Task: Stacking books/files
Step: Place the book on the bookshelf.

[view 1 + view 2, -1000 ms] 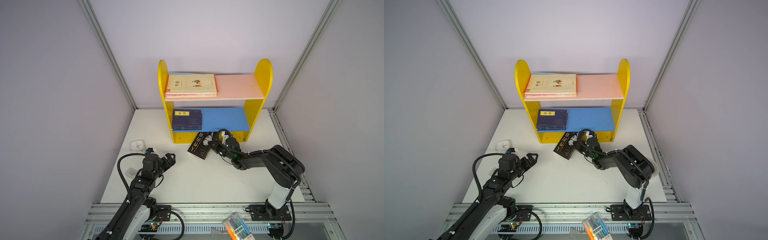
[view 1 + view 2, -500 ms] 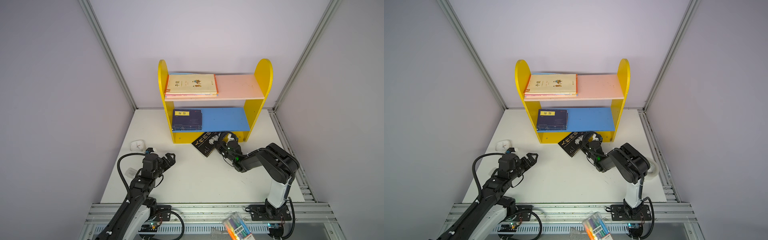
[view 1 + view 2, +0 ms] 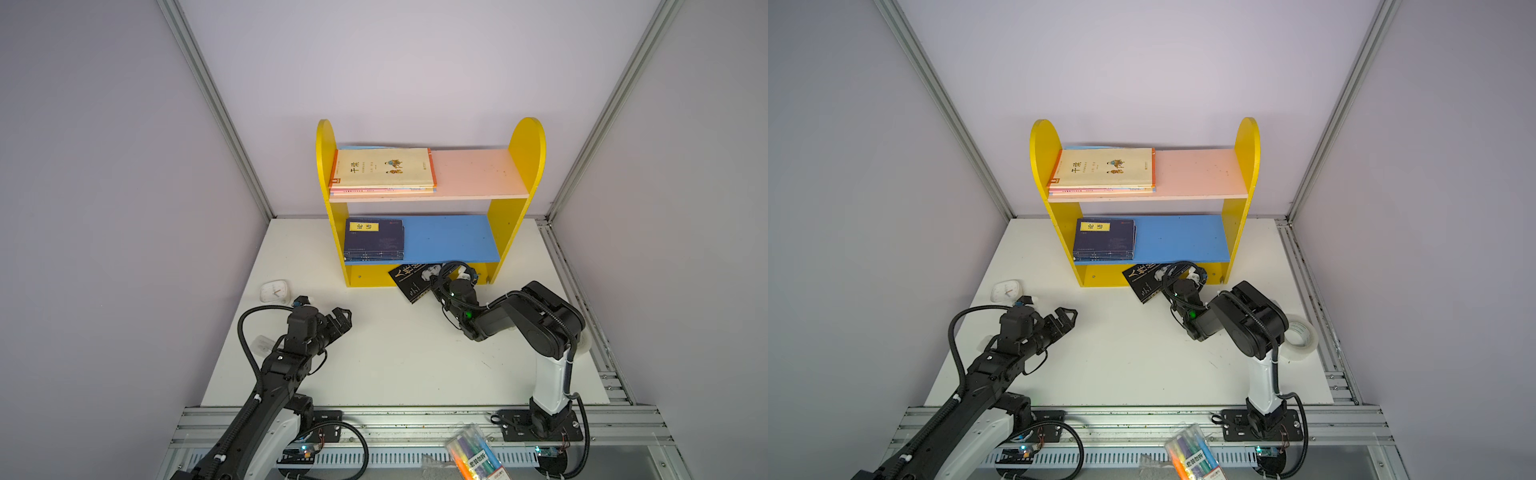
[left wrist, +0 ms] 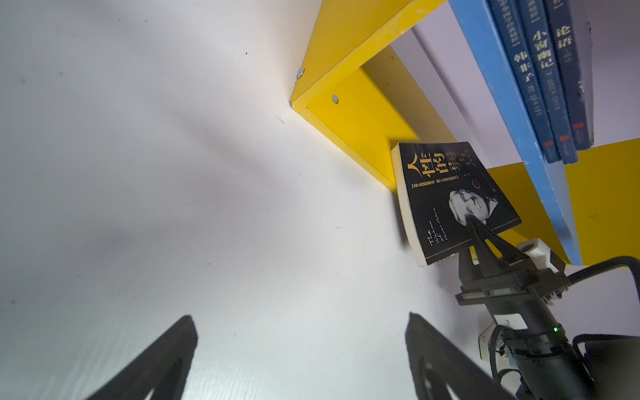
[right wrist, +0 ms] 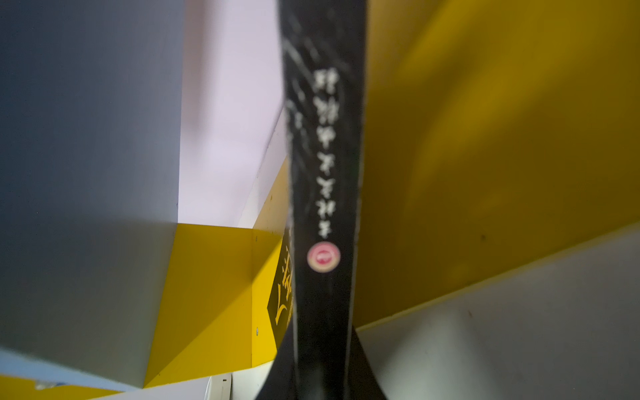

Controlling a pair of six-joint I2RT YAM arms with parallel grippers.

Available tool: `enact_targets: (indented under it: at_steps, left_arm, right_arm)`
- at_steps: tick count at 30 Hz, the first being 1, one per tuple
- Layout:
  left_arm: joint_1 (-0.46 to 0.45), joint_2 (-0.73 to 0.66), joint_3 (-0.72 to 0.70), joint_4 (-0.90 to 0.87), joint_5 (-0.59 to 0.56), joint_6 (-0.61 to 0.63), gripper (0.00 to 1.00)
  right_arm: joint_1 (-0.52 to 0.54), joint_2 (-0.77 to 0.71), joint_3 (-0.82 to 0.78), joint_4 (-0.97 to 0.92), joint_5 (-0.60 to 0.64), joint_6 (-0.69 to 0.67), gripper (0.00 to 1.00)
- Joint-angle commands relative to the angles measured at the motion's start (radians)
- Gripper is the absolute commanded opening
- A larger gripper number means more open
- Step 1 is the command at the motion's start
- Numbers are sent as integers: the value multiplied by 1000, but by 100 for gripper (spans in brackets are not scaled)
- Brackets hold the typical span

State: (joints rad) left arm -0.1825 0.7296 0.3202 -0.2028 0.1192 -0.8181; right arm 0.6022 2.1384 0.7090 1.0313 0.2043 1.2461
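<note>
Gripping the black book (image 3: pixel 409 284) by its near edge, right gripper (image 4: pixel 471 225) clamped, book raised off the table (image 3: pixel 395 353), far corner under the front edge of the blue shelf (image 3: pixel 449 241). Above the table's left side, left gripper (image 3: pixel 343 320) spread wide, empty. Navy books (image 3: pixel 374 241) at that shelf's left end.

The black book (image 4: pixel 450 204) clamped in the right gripper (image 4: pixel 471 224) bears gold 人性的弱点 on its cover, the last characters dim in shadow, and a slanted script line, "The Weakness of Human Nature". Its spine (image 5: pixel 323 173) carries white characters too blurred to read. Above that gripper, the navy books (image 4: pixel 543 86) show spines 韩非子, 小窗幽记 and 论语. The top one's yellow label (image 3: pixel 364 226) also reads 论语. Higher still, the cream book (image 3: pixel 382 168) reads perhaps 千家诗. Far behind the gripper, by the arm's base, a marker pack (image 3: pixel 473 455) is labelled 套装勿拆.
</note>
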Motion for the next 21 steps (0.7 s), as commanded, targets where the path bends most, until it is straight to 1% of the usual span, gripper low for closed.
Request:
enact_targets:
  at_steps: [1, 6, 9, 13, 17, 19, 21]
  left_arm:
    - [1, 8, 8, 26, 10, 30, 97]
    - [2, 20, 11, 32, 11, 50, 97]
    - [2, 24, 14, 25, 17, 67, 97]
    - [3, 20, 7, 26, 16, 73, 97]
    - [2, 19, 10, 18, 23, 78, 97]
    - [2, 19, 15, 12, 27, 86, 97]
    - [2, 23, 19, 7, 26, 97, 97]
  right_arm:
    - [20, -3, 28, -6, 96, 12, 15]
    - [42, -7, 83, -116, 67, -18, 32]
    - [45, 2, 104, -164, 28, -35, 39]
    - [53, -4, 117, -232, 9, -58, 46]
    - [56, -13, 111, -254, -57, -67, 47]
    - [59, -28, 111, -280, -103, -104, 48]
    - [59, -55, 135, -384, -155, -164, 50]
